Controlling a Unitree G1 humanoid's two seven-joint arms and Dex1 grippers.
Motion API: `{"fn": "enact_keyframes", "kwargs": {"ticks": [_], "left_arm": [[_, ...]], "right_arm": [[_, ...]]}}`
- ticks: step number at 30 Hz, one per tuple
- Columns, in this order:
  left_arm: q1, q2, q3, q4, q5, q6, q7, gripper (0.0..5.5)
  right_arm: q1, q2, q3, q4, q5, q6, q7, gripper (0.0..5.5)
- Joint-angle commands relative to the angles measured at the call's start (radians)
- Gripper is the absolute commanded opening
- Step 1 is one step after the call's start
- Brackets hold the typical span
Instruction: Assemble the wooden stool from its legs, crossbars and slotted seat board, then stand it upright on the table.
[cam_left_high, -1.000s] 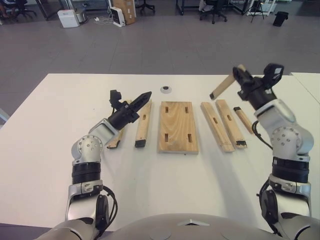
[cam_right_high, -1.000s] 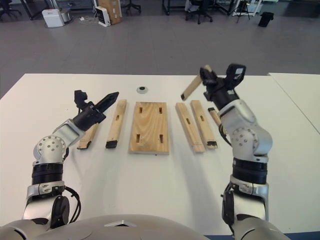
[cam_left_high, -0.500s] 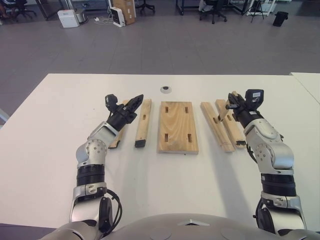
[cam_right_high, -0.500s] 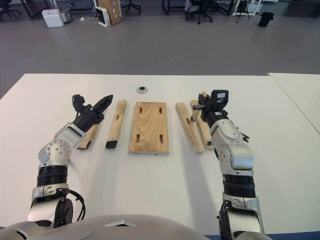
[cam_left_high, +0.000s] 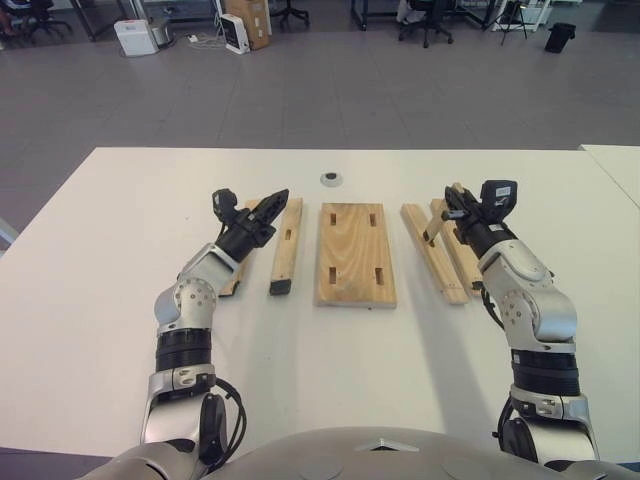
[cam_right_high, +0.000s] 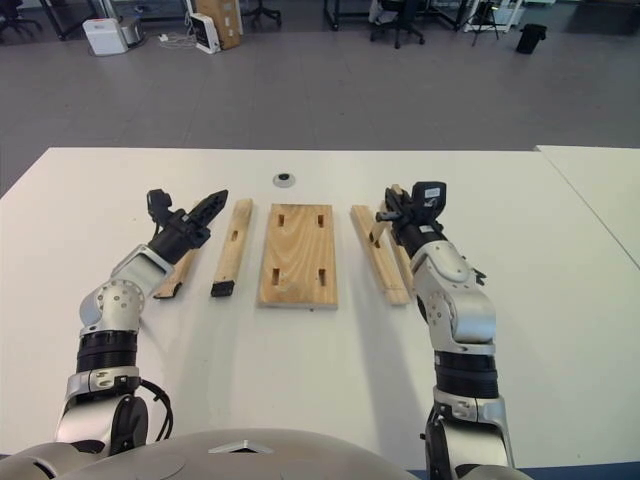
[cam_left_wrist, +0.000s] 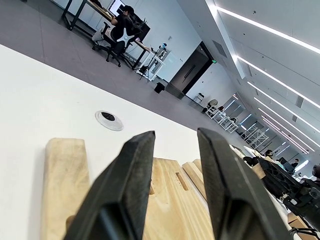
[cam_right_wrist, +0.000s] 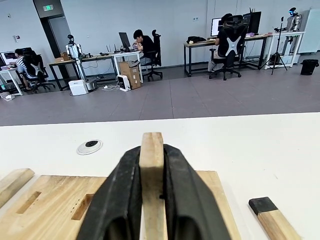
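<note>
The seat board lies flat in the middle of the counter, slots up. At its 9 o'clock lie 2 legs, and at its 3 o'clock a pair of legs lies side by side. The right pincer hangs over that pair at the board's 2 o'clock, clamped on a crossbar that slants down toward them. The left pincer sits at the board's 10 o'clock, just beside the inner leg, narrowly parted and holding nothing. A grommet sits at 12 o'clock.

Leftmost leg partly hidden beneath left arm
</note>
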Motion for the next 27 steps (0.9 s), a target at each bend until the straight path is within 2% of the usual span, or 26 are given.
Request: {"fn": "enact_keyframes", "kwargs": {"ticks": [1,7,19,27], "left_arm": [[-0.009,0.003,-0.005,0.003,0.013,0.001,-0.001,1.53],[-0.005,0.005,-0.009,-0.001,0.016,-0.004,-0.004,1.53],[0.014,0.022,-0.005,-0.011,0.018,-0.004,-0.012,1.53],[0.040,0.037,0.005,-0.026,0.021,-0.007,-0.009,1.53]], "right_arm": [[0.015,0.005,-0.006,-0.007,-0.006,0.016,0.008,0.41],[0.028,-0.009,0.014,0.008,-0.038,0.014,0.025,0.41],[0.081,0.008,-0.026,0.063,-0.054,0.006,0.020,0.41],[0.223,0.066,0.076,-0.064,-0.064,0.128,-0.028,0.41]]}}
